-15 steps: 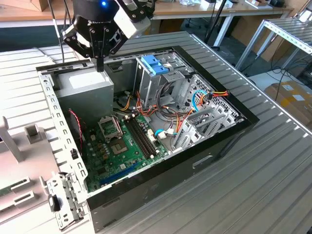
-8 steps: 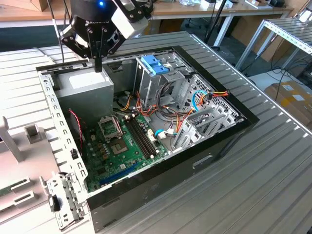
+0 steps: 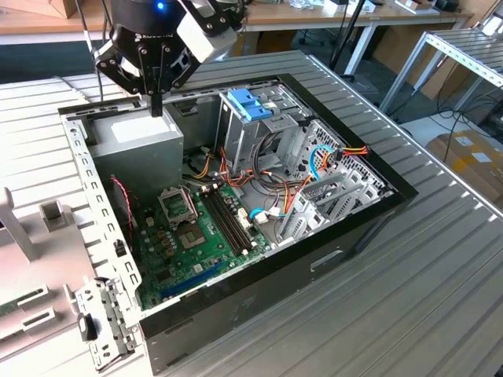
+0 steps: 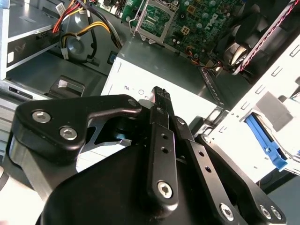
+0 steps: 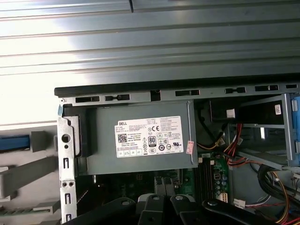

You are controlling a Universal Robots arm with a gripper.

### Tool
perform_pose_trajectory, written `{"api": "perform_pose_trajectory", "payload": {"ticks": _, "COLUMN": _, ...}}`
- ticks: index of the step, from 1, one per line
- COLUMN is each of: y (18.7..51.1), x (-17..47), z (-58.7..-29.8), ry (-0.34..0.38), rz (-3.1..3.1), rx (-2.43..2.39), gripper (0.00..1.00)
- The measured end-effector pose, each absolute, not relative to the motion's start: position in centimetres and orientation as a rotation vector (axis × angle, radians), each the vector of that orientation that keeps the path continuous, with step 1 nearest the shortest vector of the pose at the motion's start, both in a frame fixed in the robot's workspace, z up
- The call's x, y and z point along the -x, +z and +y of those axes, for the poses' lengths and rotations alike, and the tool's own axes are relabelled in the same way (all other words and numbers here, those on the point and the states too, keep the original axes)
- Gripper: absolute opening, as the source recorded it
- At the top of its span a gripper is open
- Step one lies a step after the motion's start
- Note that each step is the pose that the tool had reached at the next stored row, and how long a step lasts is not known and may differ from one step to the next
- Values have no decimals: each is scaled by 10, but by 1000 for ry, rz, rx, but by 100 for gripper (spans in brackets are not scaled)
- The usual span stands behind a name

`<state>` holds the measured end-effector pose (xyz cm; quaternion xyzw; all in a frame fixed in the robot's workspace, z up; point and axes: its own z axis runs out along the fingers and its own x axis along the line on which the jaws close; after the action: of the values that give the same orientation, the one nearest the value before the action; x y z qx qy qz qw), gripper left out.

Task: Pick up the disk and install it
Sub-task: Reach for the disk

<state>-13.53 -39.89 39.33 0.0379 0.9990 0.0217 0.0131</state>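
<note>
Resting on the desk (image 3: pixel 440 275), the open computer case (image 3: pixel 259 302) holds the power supply (image 3: pixel 141 141) in its far corner. The gripper (image 3: pixel 157 108) hangs above it, fingers together, empty. The disk (image 4: pixel 265 140), apparently the blue-railed part outside the case wall, demands a square, wall-clearing approach.

Gripper (image 3: pixel 157 110) over PSU (image 3: pixel 141 140) in PC case (image 3: pixel 314 263) corner; mobo (image 3: pixel 196 236) beside PSU.

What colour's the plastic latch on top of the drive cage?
Light blue plastic latch atop the grey metal drive cage; clearest in the exterior view.
</note>
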Motion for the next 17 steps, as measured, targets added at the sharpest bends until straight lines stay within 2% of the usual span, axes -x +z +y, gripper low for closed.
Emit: {"api": "perform_pose_trajectory", "payload": {"ticks": 17, "y": 393, "x": 140, "z": -399, "ry": 68, "rz": 3112, "rx": -118, "gripper": 11}}
